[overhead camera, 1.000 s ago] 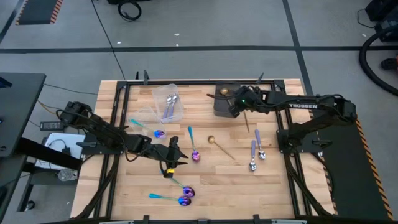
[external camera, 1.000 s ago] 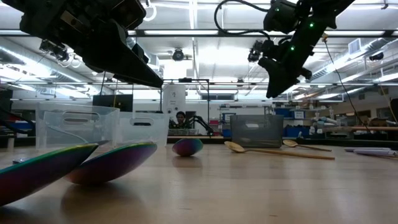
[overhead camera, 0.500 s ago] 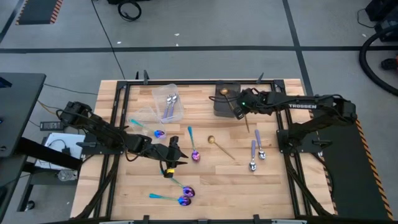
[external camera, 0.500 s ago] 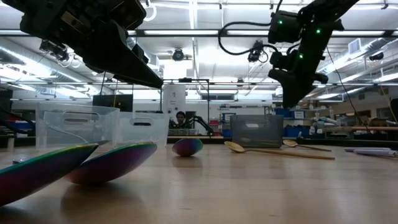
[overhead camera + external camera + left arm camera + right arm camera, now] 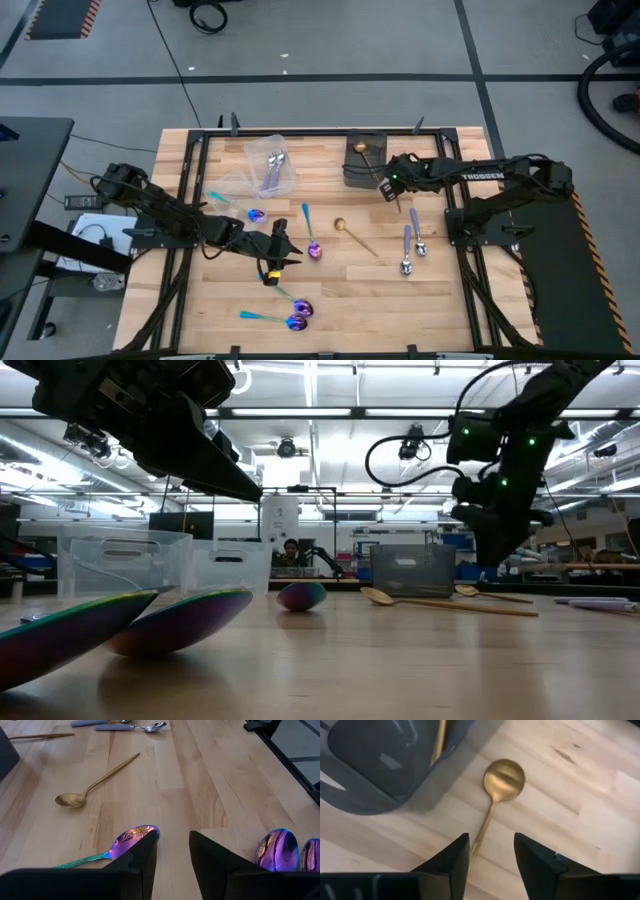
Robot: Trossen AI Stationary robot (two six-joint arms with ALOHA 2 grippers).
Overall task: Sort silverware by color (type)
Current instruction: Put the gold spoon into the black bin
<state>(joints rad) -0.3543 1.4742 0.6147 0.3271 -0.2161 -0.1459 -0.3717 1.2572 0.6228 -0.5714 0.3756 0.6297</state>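
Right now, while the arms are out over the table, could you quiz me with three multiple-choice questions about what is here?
1. Where is the right gripper?
A. Over the clear tub
B. Beside the dark grey box, above a gold spoon
C. Over the iridescent spoons

2. How many lilac-handled spoons lie on the bare wood?
A. None
B. Two
C. Five

3. How do the right gripper's fingers stand?
A. Open, holding nothing
B. Shut on a gold spoon
C. Shut on a tub

Answers:
1 B: the right wrist view shows the box's edge and the spoon just below the fingers.
2 B: the high view shows a pair side by side near the right arm's base.
3 A: the right wrist view shows a wide gap between the fingers, and the spoon lies flat on the wood.
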